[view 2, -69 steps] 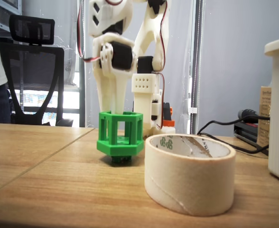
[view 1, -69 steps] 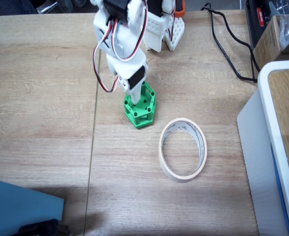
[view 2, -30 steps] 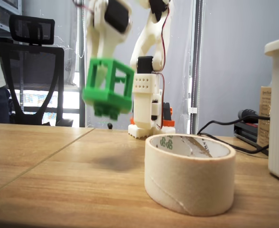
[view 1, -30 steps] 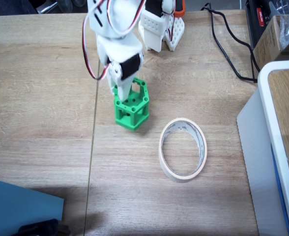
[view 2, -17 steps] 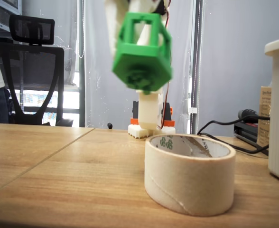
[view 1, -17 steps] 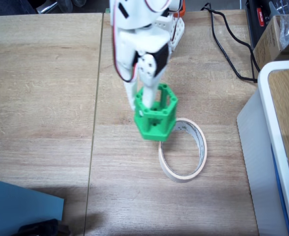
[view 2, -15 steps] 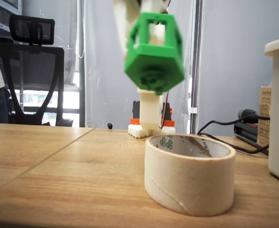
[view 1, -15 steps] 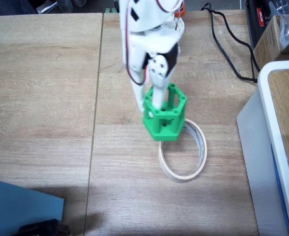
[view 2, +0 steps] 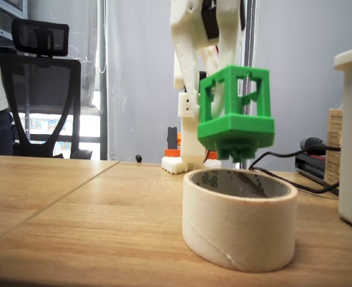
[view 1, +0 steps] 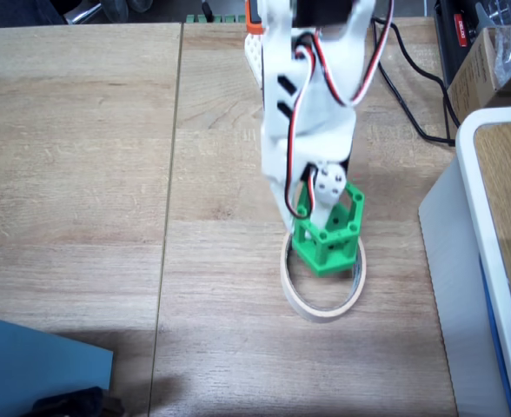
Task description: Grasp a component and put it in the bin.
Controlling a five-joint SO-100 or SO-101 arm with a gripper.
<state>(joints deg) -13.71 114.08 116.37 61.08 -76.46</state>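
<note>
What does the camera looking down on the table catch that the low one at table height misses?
From above: the green component sits over the far part of the tape ring's hollow centre; a blue object lies at the table's near-left corner. From table height: the component hangs clear above the ring's rim, not yet inside, and an office chair stands behind. Both show the gripper holding the component, and the black cable.

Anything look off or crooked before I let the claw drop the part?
One thing: the green component, held by the claw, hangs slightly tilted just above the tape ring. From above, the component sits over the ring's far rim rather than its centre. Nothing looks spilled or damaged.
</note>
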